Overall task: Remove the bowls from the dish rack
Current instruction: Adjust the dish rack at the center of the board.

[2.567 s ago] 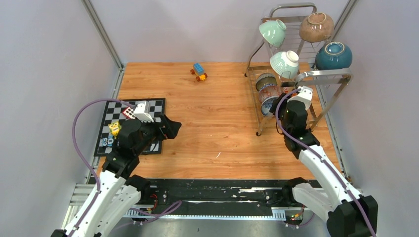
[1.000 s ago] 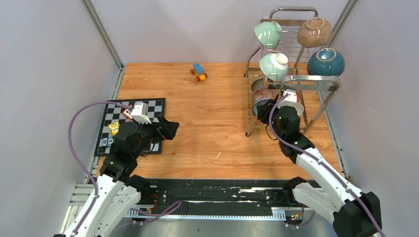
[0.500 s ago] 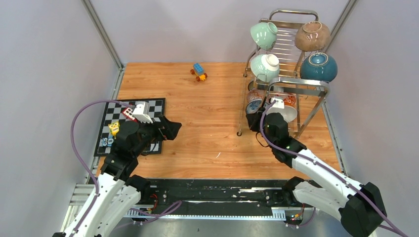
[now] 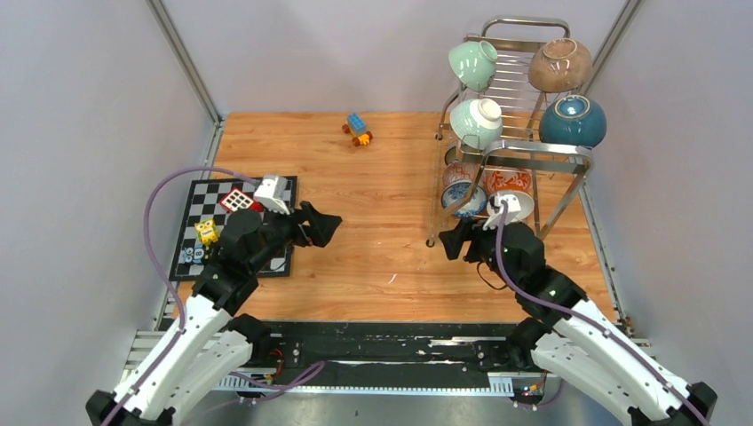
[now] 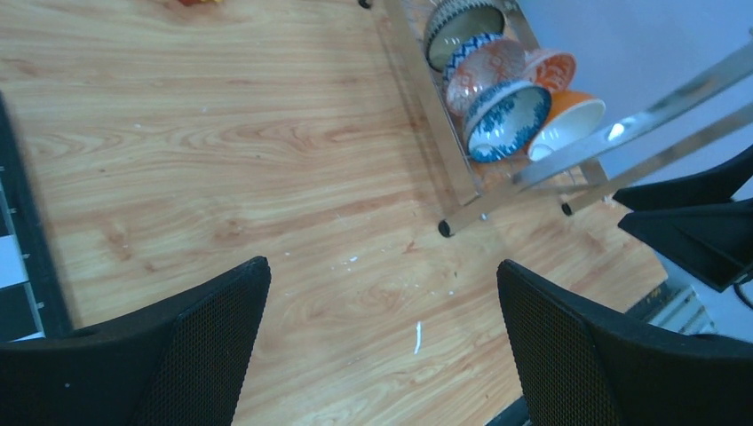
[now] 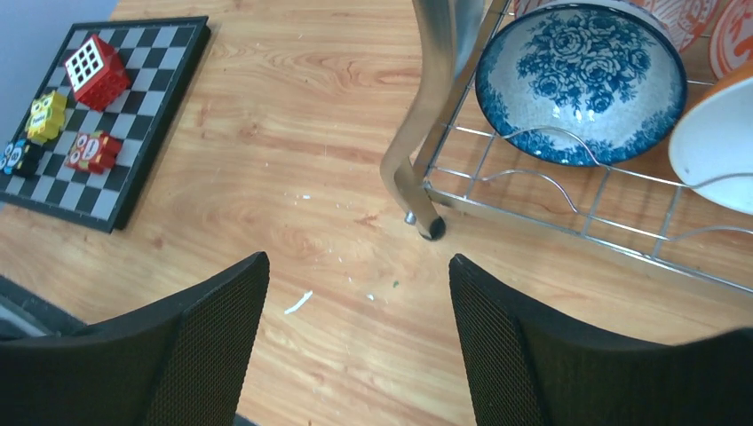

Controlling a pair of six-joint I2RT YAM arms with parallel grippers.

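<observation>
A: Where are the bowls (image 4: 573, 120)?
B: In the rack (image 4: 533, 151), far right: 4 on the upper tier, the rest on edge below, a blue-white bowl (image 6: 582, 80) nearest the corner leg (image 6: 444, 44).
A: And the grippers?
B: The right gripper (image 6: 355, 284) is spread, empty, just beside that leg. The left gripper (image 5: 382, 293) is spread wide, empty, near the board (image 4: 200, 231).

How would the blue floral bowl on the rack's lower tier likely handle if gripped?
The blue floral bowl looks glazed and rigid, so probably slippery and breakable. It leans on edge among the dish rack wires, so it may roll once lifted free.
</observation>
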